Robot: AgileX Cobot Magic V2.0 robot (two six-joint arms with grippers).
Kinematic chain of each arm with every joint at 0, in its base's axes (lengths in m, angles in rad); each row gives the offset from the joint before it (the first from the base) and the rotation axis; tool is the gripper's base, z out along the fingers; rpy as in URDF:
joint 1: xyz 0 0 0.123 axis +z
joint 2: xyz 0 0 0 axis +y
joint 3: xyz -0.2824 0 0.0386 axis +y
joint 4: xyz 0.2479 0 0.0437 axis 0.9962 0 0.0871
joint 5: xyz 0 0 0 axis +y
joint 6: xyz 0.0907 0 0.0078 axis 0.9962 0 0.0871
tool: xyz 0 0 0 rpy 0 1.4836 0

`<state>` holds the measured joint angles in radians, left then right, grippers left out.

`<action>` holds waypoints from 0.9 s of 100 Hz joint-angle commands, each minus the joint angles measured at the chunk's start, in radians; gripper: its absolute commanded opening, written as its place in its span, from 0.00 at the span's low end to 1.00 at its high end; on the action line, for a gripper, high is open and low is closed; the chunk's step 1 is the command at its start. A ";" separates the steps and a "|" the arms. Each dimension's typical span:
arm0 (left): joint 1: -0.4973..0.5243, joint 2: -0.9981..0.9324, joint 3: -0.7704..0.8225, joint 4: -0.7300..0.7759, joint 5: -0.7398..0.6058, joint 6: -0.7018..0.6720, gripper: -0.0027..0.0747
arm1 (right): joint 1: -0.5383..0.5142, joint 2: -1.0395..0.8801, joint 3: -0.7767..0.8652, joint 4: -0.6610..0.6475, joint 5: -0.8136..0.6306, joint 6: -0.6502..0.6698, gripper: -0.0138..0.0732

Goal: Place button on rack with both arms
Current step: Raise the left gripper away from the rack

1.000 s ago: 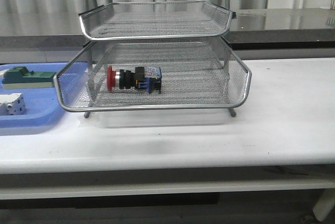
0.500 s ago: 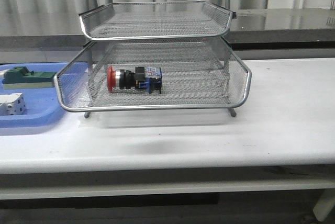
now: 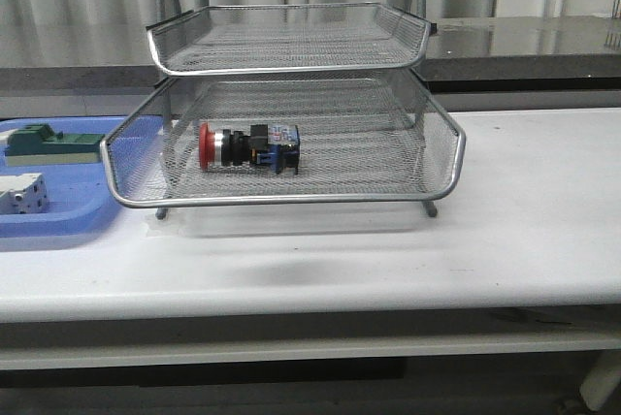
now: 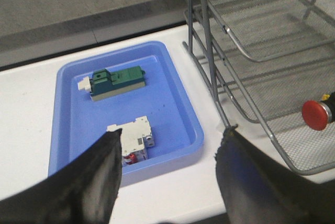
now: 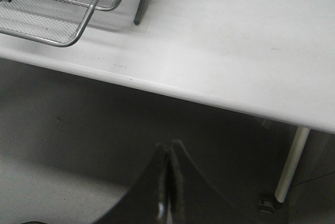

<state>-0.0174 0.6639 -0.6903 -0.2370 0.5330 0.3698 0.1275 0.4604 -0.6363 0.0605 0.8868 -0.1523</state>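
Note:
The button, with red head, black-and-silver body and blue rear block, lies on its side in the lower visible tray of the silver wire-mesh rack. Its red head also shows in the left wrist view inside the rack. My left gripper is open and empty, high above the table between the blue tray and the rack. My right gripper is shut and empty, above and in front of the table's front edge; the rack's corner shows in that view. Neither arm shows in the front view.
A blue plastic tray at the table's left holds a green block and a white boxy part; they also show in the left wrist view, the blue tray, green block, white part. White table right of the rack.
A dark arm at the top left of the front view earlier has left that view. The button and rack have not moved.

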 commanded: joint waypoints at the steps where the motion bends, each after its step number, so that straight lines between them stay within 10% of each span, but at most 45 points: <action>1: 0.003 -0.082 0.072 -0.040 -0.185 -0.012 0.53 | -0.001 0.004 -0.023 0.001 -0.061 -0.003 0.09; 90: 0.003 -0.548 0.340 -0.135 -0.285 -0.012 0.41 | -0.001 0.004 -0.023 0.001 -0.061 -0.003 0.09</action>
<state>-0.0174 0.1054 -0.3258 -0.3521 0.3239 0.3698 0.1275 0.4604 -0.6363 0.0605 0.8868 -0.1523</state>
